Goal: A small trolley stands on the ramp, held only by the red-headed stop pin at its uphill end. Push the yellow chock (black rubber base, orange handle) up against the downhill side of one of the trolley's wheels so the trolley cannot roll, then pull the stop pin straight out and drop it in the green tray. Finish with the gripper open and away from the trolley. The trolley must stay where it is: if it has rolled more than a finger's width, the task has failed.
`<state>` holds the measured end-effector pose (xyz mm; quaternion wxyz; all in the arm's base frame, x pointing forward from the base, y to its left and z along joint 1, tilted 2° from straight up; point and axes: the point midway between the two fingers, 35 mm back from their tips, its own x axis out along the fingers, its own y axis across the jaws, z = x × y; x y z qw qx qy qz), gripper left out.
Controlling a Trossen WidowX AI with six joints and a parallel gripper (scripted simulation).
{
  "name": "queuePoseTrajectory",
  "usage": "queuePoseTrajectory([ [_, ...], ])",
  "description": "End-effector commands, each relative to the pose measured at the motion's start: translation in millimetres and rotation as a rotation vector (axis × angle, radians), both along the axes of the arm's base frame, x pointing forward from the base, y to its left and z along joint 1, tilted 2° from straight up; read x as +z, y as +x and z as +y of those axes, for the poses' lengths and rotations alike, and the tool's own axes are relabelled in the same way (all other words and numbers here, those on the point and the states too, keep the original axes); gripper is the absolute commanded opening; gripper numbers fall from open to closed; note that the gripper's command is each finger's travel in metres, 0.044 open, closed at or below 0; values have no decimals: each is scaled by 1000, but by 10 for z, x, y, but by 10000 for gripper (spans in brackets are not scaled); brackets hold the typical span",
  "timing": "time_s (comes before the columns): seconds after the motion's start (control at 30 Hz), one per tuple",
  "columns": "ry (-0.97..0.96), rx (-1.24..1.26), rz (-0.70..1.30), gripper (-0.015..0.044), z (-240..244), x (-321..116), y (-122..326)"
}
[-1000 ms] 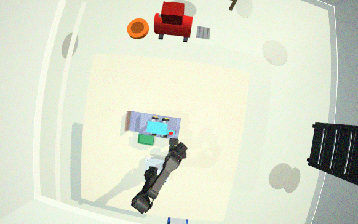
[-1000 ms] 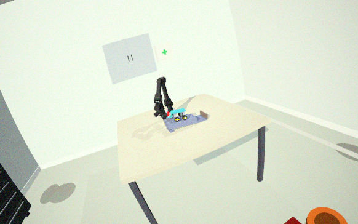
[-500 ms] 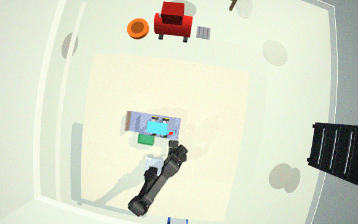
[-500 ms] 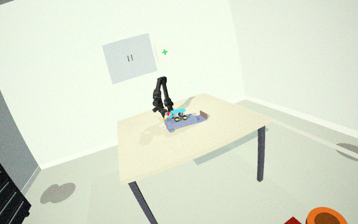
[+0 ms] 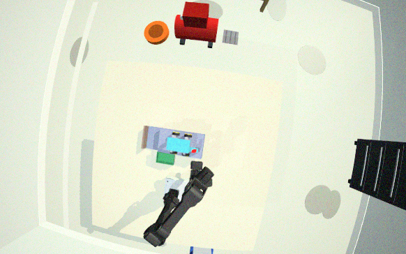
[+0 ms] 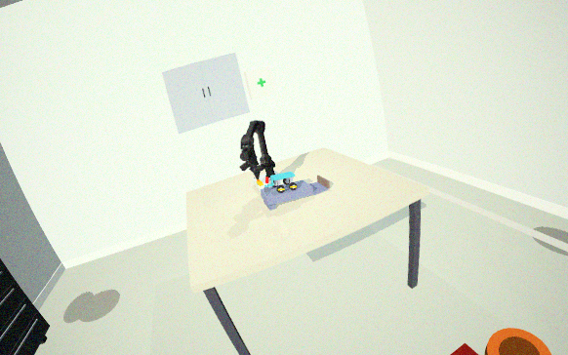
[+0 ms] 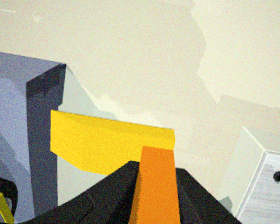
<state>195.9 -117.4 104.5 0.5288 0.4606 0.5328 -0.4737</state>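
My gripper (image 5: 196,167) (image 6: 259,177) (image 7: 155,174) is shut on the orange handle of the yellow chock (image 6: 260,182) (image 7: 106,145), beside the ramp's uphill end. The chock appears raised off the table; its black base is hidden. The ramp (image 5: 198,141) (image 6: 271,199) (image 7: 42,150) is left of it in the wrist view. The cyan trolley (image 5: 178,144) (image 6: 282,177) stands on the ramp. The red-headed stop pin (image 5: 194,151) (image 6: 267,180) is upright at its uphill end. The green tray (image 5: 166,162) lies beside the ramp, on the arm's side.
A brown end board (image 5: 145,137) (image 6: 323,181) stands at the ramp's low end. A pale block with a dark hole (image 7: 266,195) is at the wrist view's right. The trolley's near wheel (image 7: 11,190) shows at that view's lower left.
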Motion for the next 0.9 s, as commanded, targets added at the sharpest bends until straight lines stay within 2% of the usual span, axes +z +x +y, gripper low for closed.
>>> queuePoseTrajectory([
  [0.0,1,3,-6,0,3,144,13],
  [0.33,1,3,-6,0,9,458,38],
  [0.6,1,9,-6,0,10,489,42],
  [0.87,3,251,-4,0,10,489,42],
])
